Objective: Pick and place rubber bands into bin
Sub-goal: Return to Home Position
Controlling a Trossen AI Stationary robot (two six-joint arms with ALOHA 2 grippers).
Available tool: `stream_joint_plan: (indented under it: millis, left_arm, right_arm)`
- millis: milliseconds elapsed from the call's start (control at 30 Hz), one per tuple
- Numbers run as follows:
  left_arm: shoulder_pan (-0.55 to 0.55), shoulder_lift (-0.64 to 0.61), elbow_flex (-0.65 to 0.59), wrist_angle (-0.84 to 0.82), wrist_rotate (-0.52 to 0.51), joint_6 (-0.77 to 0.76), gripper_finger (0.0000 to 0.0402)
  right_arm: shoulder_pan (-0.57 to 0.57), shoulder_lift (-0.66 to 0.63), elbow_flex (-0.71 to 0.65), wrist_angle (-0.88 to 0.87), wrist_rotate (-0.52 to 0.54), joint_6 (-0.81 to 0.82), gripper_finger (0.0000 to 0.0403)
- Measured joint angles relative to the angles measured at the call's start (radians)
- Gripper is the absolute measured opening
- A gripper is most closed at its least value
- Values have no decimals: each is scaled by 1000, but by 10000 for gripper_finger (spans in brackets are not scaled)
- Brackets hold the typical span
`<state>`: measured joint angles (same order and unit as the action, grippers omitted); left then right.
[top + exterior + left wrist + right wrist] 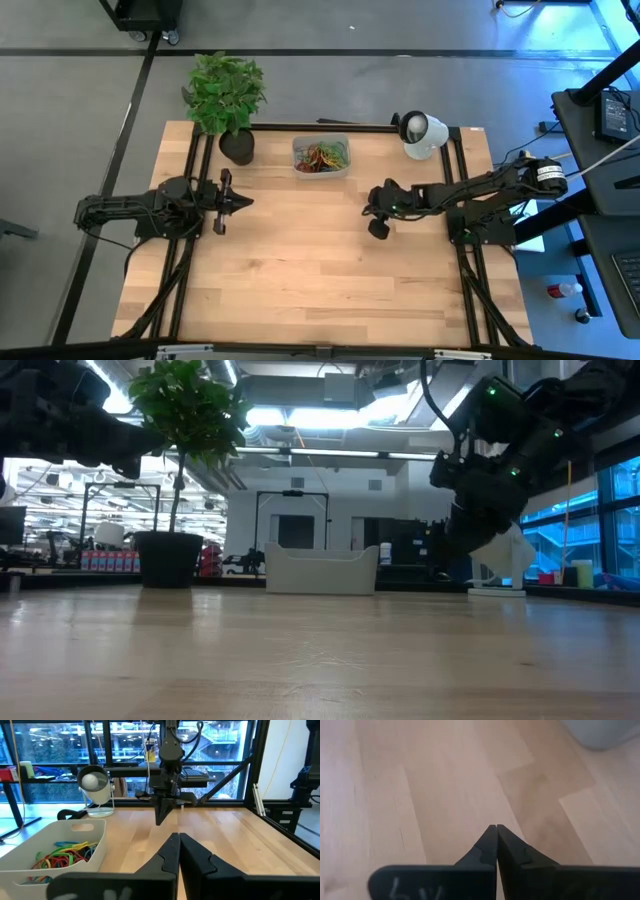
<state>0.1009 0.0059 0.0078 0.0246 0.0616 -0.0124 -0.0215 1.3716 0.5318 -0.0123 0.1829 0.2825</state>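
Overhead and wrist views of the bench at the end of a placing cycle. The wooden table (300,270) shows no loose band on its bare boards, though a thin loop lying flat could escape notice from above.

The left arm lies along the table's left side with the left gripper (246,201) pointing inward, level above the boards. Its fingers (167,855) are pressed together and hold nothing.

The right arm reaches in from the right, with the right gripper (378,228) tilted down toward the wood. Its fingers (487,845) are likewise pressed together and empty.

The plant pot (237,147) stands at the far left corner and the white lamp (424,133) at the far right.

The bin (322,574) sits between them at the far edge, its long axis running left to right. It lies ahead of both grippers and between them, about equally near each.

The rubber bands (322,157) lie heaped inside the bin, red, green and yellow-tan tangled together. Some single loops can be told apart.

A grey curved edge at the corner of the right wrist view is cut off; it is probably the bin.

The job looks finished, and only a retreat of the arms appears to remain.
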Motion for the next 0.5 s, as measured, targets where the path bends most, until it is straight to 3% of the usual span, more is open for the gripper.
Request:
stream_joint_plan:
  millis: [500]
  left_arm:
    - [0,0,0,0,-1,0,6]
  right_arm:
    - [0,-1,-107,14,-22,-25,2]
